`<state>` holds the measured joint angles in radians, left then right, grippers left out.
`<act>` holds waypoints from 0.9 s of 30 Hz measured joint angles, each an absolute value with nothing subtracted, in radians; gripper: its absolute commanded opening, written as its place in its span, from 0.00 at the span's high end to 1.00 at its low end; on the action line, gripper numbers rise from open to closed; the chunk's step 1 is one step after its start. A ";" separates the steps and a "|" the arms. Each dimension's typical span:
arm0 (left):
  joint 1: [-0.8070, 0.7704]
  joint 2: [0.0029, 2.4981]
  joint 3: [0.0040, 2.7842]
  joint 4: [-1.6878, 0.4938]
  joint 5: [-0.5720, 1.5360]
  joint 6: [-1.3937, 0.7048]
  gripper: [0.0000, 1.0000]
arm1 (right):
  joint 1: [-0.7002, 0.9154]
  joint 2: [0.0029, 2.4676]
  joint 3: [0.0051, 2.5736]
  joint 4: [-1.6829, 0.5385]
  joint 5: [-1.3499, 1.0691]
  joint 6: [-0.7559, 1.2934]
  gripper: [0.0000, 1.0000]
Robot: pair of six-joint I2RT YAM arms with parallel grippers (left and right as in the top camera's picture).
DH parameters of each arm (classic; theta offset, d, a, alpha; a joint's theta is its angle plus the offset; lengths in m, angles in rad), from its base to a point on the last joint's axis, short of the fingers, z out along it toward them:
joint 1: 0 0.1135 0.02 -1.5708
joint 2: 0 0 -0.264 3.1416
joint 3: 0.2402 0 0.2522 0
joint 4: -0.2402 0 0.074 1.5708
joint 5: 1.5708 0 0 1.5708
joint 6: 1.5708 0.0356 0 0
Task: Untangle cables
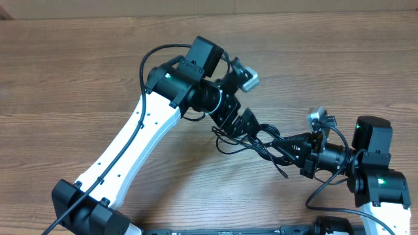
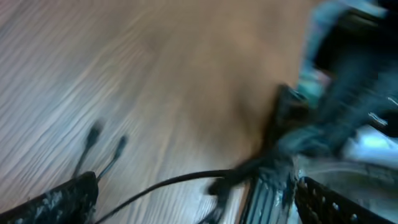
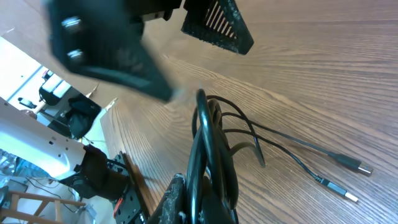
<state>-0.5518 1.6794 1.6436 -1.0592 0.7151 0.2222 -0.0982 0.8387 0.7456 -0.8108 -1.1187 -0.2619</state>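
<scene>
While right fingers [image 3: 186,205] clamp shut on the cables [image 3: 203,140], left fingers [image 1: 245,124] gape wide beside the tangle, gripping nothing; wood bench [image 1: 78,65] beneath.

- Smeared by motion, left wrist view: thin black flexible cables [image 2: 174,182], plug ends [image 2: 93,134] indistinct.
- Cut off at bottom edge, right wrist view: black two-finger right gripper [image 3: 202,202].

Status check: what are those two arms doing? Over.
Left gripper open, over the cables. Right gripper shut on them. Cables looped, not yet separated. Grippers close together; nothing else in the way.
</scene>
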 measured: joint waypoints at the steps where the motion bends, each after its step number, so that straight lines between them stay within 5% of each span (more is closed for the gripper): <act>1: -0.552 1.679 1.644 -1.076 0.767 0.295 0.00 | -0.098 0.839 0.746 -0.810 -1.119 -0.262 0.96; 14: -0.552 1.679 1.644 -1.100 0.917 0.561 0.04 | -0.098 0.839 0.746 -0.731 -1.231 -0.261 0.96; 20: -0.555 1.679 1.644 -1.097 0.950 0.583 0.35 | -0.098 0.839 0.746 -0.694 -1.346 -0.258 0.96; 22: -0.564 1.679 1.644 -1.095 0.953 0.587 0.59 | -0.098 0.839 0.746 -0.694 -1.362 -0.258 0.96; 23: -0.571 1.679 1.644 -1.095 0.955 0.585 0.91 | -0.098 0.839 0.746 -0.693 -1.366 -0.258 0.96; 27: -0.603 1.679 1.644 -1.090 0.950 0.593 0.96 | -0.102 0.839 0.746 -0.691 -1.361 -0.254 0.96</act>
<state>-0.6029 1.6794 1.6436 -1.0904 0.9501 0.5934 -0.1024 0.8391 0.7456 -0.6910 -1.3613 -0.2543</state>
